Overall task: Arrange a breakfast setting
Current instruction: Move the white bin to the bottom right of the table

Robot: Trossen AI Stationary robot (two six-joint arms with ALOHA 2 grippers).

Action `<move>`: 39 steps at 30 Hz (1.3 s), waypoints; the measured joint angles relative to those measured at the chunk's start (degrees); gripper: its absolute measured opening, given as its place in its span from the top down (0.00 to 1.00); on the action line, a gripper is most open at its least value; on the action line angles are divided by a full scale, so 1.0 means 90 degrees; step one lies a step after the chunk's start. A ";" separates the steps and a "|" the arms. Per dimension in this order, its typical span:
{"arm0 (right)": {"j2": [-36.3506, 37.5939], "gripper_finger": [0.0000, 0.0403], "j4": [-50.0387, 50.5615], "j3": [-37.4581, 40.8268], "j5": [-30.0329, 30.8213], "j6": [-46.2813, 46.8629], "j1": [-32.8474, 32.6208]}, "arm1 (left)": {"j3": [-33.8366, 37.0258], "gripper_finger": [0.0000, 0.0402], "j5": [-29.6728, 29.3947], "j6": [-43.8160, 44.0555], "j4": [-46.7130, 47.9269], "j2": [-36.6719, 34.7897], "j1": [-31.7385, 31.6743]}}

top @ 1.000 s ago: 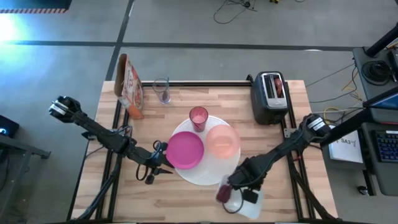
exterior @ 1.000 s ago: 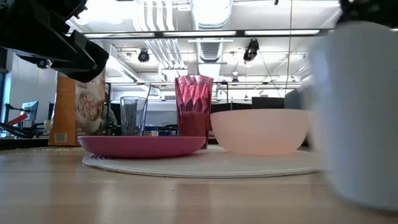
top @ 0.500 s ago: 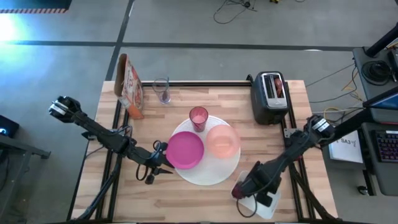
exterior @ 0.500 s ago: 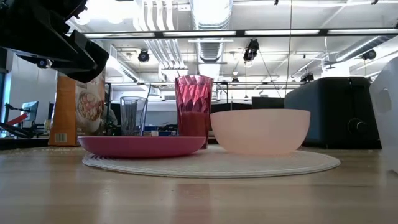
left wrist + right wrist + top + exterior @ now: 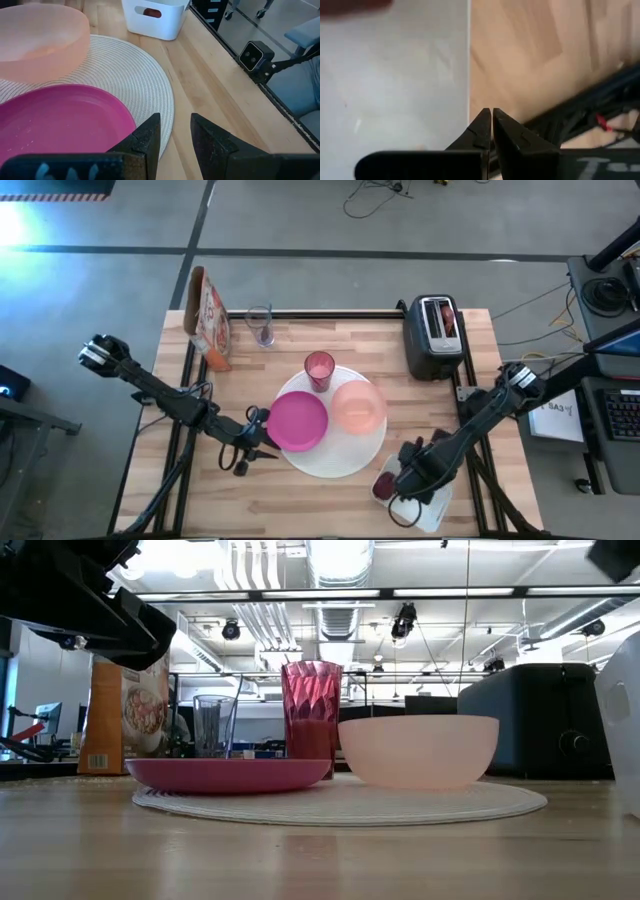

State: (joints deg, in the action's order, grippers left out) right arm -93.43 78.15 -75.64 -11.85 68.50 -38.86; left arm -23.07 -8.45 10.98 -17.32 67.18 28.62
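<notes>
A big round white placemat lies mid-table and carries a magenta plate, a pale pink bowl and a pink tumbler. A clear glass stands at the far left. My right gripper is shut at a white bin near the table's near right corner. A dark red round fruit lies in the bin. My left gripper is open and empty beside the magenta plate's left rim. I see no spoon or bagel. My right gripper comes from above, pointing down, with its shut fingers at the white bin's rim. The fingers themselves hide the place of contact, so the kind of hold does not show. The bin stands on the table, its wall at the low view's right edge.
A cereal box stands at the far left. A black toaster stands at the far right. Bare wood lies along the near edge between the two arms.
My right gripper has gone toward the table's right edge, and the white bin with the fruit has slid along with it. In the low view the bin has passed from right in front of the camera to the picture's right edge.
</notes>
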 joint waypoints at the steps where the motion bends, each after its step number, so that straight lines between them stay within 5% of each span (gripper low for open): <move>1: 0.0000 0.98 -0.0055 0.0000 0.0009 -0.0080 0.0076 | 0.0000 0.77 0.0000 0.0000 -0.0022 0.0000 0.0000; 18: 0.0011 0.71 -0.0814 -0.0175 0.0905 -0.2245 0.0712 | -0.0051 0.77 -0.0015 0.0026 -0.0129 -0.0002 0.0000; 22: 0.0010 0.65 -0.0816 -0.0175 0.1550 -0.3051 0.0706 | -0.0051 0.77 -0.0021 0.0027 -0.0129 -0.0002 0.0000; 27: 0.0010 0.64 -0.0884 -0.0175 0.2257 -0.4040 0.0715 | -0.0051 0.77 -0.0168 0.0029 -0.0132 -0.0002 0.0000; 39: -0.0004 0.70 -0.1508 -0.0169 0.2313 -0.5422 0.0711 | -0.0051 0.77 -0.0170 0.0061 -0.0183 -0.0002 0.0000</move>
State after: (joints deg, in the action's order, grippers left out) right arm -93.46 64.58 -77.16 8.97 19.70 -32.47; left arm -23.53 -9.98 11.53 -18.96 67.16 28.62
